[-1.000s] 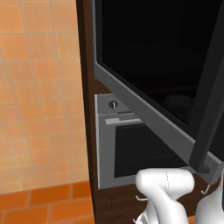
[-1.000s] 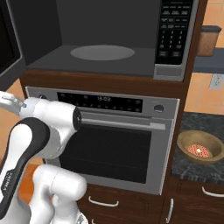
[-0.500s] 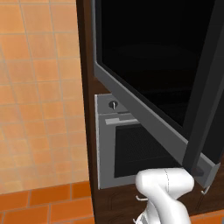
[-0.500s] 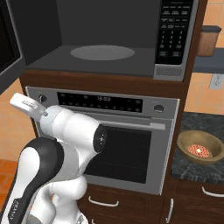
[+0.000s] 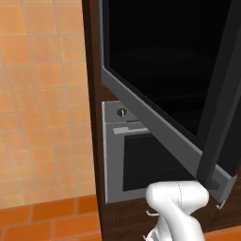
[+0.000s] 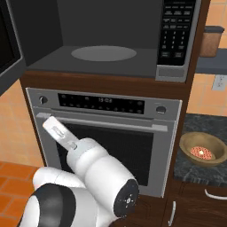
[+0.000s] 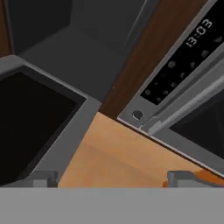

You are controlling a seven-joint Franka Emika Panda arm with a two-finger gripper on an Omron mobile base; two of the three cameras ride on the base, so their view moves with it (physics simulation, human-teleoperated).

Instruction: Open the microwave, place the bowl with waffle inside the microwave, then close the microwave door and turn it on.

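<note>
The microwave (image 6: 111, 40) stands with its cavity exposed, a round turntable plate (image 6: 103, 53) on its floor and the keypad (image 6: 174, 31) at its right. The microwave door (image 5: 164, 80), black glass in a grey frame, is swung wide to the left; its lower corner (image 7: 39, 113) is close in the hand view. A brown bowl with waffle (image 6: 202, 150) rests on the dark counter at the right. My gripper (image 7: 116, 180) is open with nothing between its fingertips (image 7: 43, 178), below the door's corner. The arm's white hand (image 6: 60, 133) is in front of the oven's upper left.
Under the microwave sits a grey oven (image 6: 115, 146) with a round knob (image 7: 137, 114), display strip and bar handle. An orange tiled wall (image 5: 42, 94) lies left of the cabinet. A brown jar (image 6: 212, 42) stands on a shelf at the far right.
The arm has swung round, its forearm now bulking close to the right base camera. The hand has moved right and slightly down along the oven front. Jaws stay wide; door slightly further open.
</note>
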